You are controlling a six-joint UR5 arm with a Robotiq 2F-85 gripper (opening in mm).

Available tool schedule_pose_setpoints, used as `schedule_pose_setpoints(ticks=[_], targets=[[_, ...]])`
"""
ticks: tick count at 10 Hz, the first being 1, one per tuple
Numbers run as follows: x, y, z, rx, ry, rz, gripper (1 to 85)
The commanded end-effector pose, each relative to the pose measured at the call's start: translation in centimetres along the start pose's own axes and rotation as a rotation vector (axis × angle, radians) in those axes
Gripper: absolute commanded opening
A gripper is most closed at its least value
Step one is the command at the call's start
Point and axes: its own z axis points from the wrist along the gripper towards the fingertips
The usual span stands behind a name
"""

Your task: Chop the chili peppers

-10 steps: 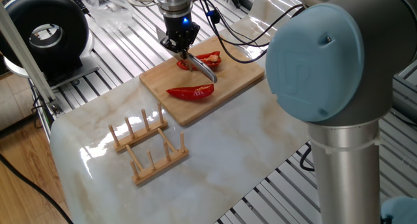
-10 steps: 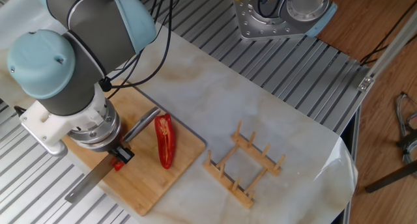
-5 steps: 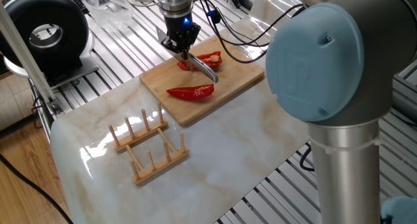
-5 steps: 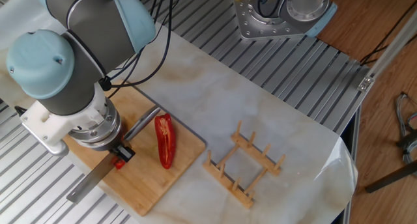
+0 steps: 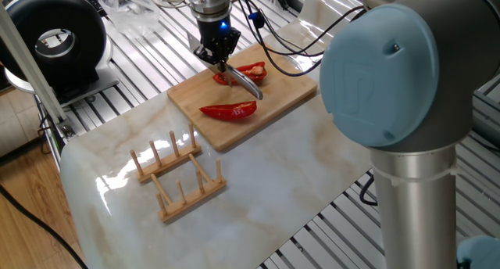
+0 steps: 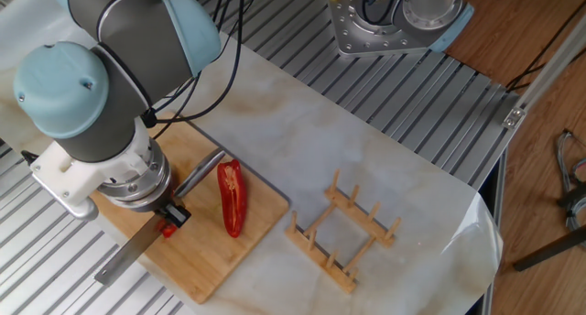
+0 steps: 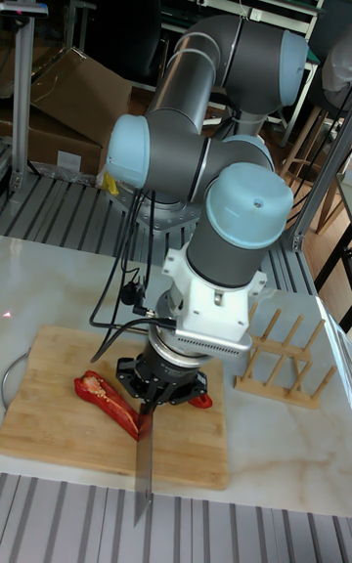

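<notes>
Although the arm's blue joint cap carries an embossed logo, no writing on it can be read. Against the frames from a second ago, nothing has visibly shifted; arm, knife and peppers keep their places. The end effector (image 5: 219, 56) is closed on the handle of a knife (image 7: 144, 470), whose blade slants down onto the bamboo cutting board (image 5: 289, 91). One chili pepper half (image 5: 249, 71) lies at the blade, touching it, on the board's far side. A second chili pepper half (image 5: 228, 110) lies uncut nearer the board's front edge. Beside the board, on the marble counter (image 5: 273, 183), stands a wooden rack (image 5: 176, 175).
</notes>
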Motion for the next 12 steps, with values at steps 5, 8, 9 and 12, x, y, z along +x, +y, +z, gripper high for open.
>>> schedule_pose_setpoints(ticks=[5, 8, 9, 12], targets=[[-2.3, 0.9, 0.6, -0.028, -0.068, -0.018, 1.3], [-1.5, 1.5, -0.4, -0.025, -0.031, -0.006, 1.3], [-1.4, 1.6, -0.5, -0.025, -0.028, -0.005, 1.3], [0.1, 1.5, -0.3, -0.033, 0.030, -0.033, 1.3]])
